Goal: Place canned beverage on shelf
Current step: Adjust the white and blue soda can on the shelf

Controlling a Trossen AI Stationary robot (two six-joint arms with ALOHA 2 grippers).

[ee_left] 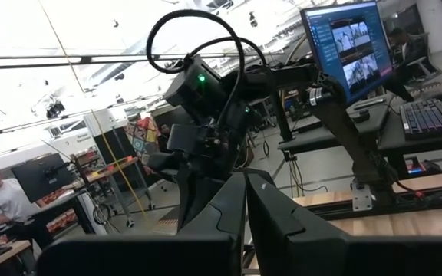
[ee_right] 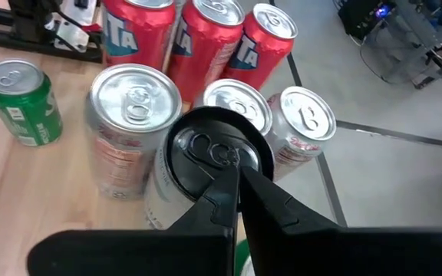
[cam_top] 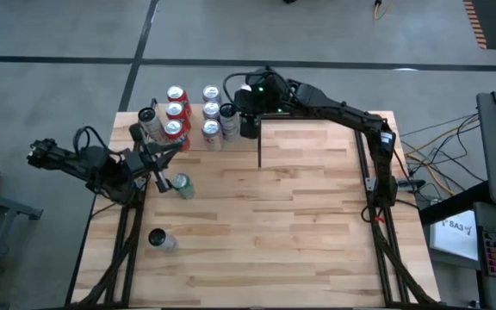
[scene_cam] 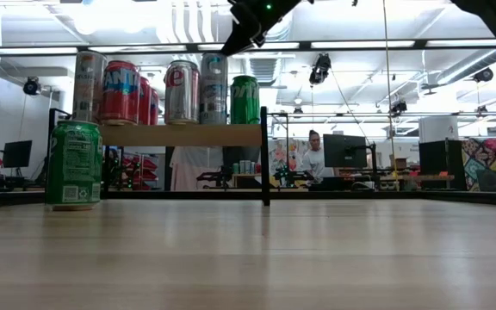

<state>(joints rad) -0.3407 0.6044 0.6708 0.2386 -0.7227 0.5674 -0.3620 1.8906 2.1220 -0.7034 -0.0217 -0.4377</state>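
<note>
Standing at about eight o'clock on the pale plank-striped wooden worktop [cam_top: 282, 215] is a small cylindrical can with a dark top [cam_top: 158, 238], alone near the front-left corner. Farther in, around nine o'clock, a green aluminium can [cam_top: 182, 184] stands upright on the wood; in the low view it is the green can with a printed nutrition label [scene_cam: 74, 164], resting directly on the worktop and not on the raised board.

The left gripper [cam_top: 164, 175] is raised well above that green can, its dark jaws pressed fully together and holding nothing; in its own wrist view the two black fingers [ee_left: 244, 215] meet edge to edge.

Beyond, at about eleven o'clock, is the shelf [scene_cam: 183, 134], a light plain-wood board carried on thin black metal posts. It holds a cluster of upright cans: three red ones [cam_top: 176, 112] in a row, silver-and-red ones [cam_top: 211, 110] beside them, and a tall silver can [cam_top: 149, 123] at the left end. From the low view a green can [scene_cam: 244, 100] also stands at the board's right end. All are smooth, shiny cylinders with pull-tab lids.

The right gripper [ee_right: 237, 178] hangs over the shelf's right end, jaws closed tight with nothing between them, the tips right at the glossy black lid of a dark-topped can [ee_right: 217, 149] among the silver lids [ee_right: 135, 93].
</note>
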